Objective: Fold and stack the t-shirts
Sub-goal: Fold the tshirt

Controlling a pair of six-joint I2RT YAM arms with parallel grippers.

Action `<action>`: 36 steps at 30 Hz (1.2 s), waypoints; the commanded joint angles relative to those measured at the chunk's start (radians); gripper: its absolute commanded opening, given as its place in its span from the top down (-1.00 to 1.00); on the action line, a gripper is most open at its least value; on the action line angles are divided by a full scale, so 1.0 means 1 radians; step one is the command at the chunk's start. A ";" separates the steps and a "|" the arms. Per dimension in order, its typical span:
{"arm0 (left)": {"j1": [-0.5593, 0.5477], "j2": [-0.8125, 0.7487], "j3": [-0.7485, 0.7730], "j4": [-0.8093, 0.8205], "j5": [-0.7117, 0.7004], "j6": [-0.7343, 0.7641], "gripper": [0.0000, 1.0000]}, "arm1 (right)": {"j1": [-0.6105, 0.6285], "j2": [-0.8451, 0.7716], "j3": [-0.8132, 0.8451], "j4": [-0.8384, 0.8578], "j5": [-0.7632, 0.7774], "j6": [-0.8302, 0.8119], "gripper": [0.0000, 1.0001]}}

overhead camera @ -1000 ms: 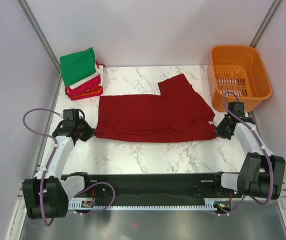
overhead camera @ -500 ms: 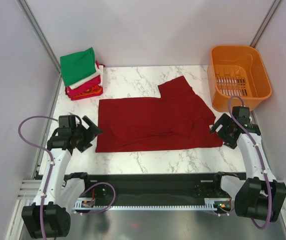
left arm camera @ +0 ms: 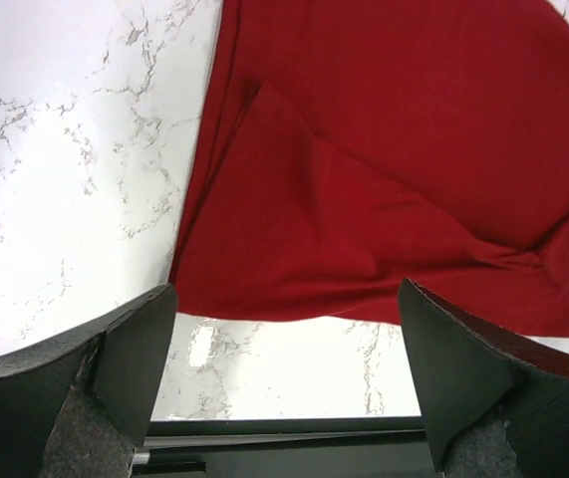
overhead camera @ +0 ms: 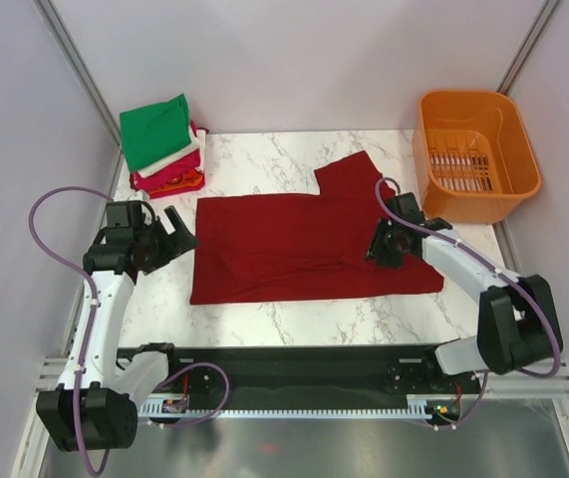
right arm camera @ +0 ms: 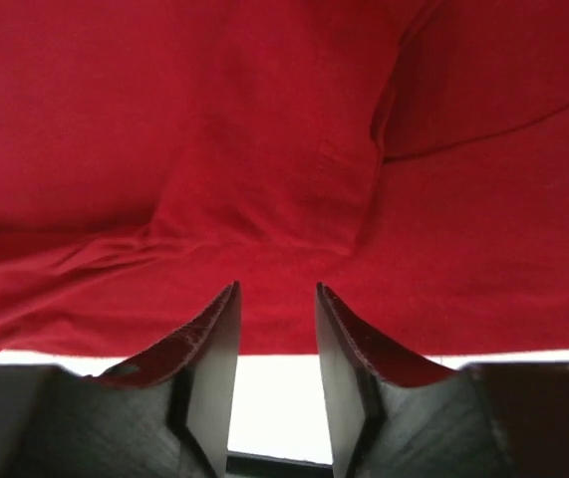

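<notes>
Dark red shirt (overhead camera: 284,249) looked mid-fold. Left gripper (overhead camera: 171,235) sat beside it, jaws gaped wide; right gripper (overhead camera: 376,247) over it, jaws barely parted, empty. Next probably needed: hem grip.

The left gripper (left arm camera: 286,299), jaws spread wide, hangs beside the dark red t-shirt (left arm camera: 384,179) (layers overlapping).

The left arm (overhead camera: 103,304) and right arm (overhead camera: 460,263) share one build: white moulded link shells between black joint housings, each trailing a thin mauve cable (overhead camera: 33,221). The left gripper (left arm camera: 286,289) has broad matte-black wedge fingers (left arm camera: 140,344) with grey fuzzy padding below. The right gripper (right arm camera: 276,291) has narrower black fingers (right arm camera: 209,363).
</notes>
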 commanded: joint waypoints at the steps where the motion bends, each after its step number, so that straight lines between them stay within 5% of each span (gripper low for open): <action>1: 0.004 -0.024 -0.014 0.017 -0.021 0.078 -0.96 | 0.029 0.056 0.017 0.059 0.064 0.055 0.15; 25: 0.004 -0.025 -0.028 0.034 -0.050 0.072 -0.96 | 0.075 0.113 -0.014 0.045 0.230 0.042 -0.08; 31: 0.004 -0.023 -0.030 0.034 -0.053 0.072 -0.97 | 0.074 0.127 -0.022 0.071 0.207 0.044 0.07; 36: 0.004 -0.026 -0.030 0.034 -0.056 0.070 -0.97 | 0.075 0.144 -0.032 0.087 0.195 0.042 0.45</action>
